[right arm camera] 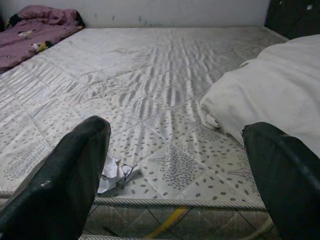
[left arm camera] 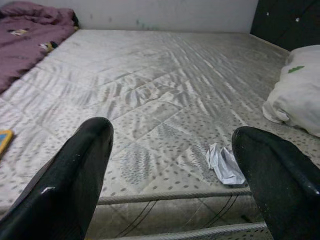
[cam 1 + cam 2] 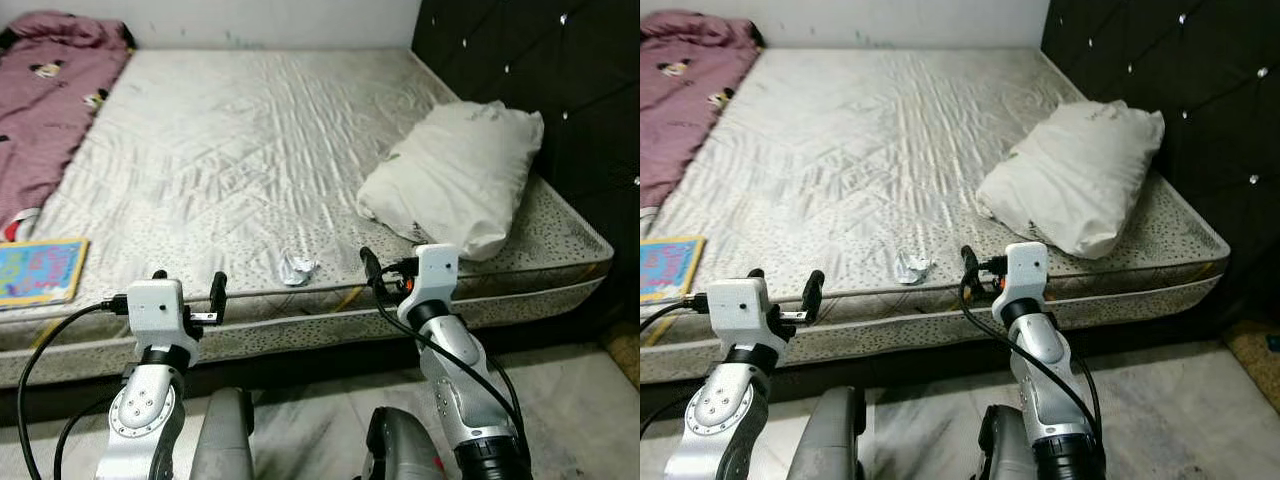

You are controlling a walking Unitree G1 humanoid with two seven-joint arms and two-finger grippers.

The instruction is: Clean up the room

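Observation:
A crumpled white scrap of paper lies on the grey mattress, close to its front edge. My left gripper is open and hovers in front of the bed edge, to the left of the scrap. My right gripper is also open, at the same height and just to the right of the scrap. In the left wrist view the scrap sits near one black finger. In the right wrist view the scrap lies beside one finger. Neither gripper holds anything.
A white pillow rests at the right of the mattress against the black tufted headboard. A pink blanket is bunched at the far left, and a colourful book lies at the front left. Marble floor runs below the bed.

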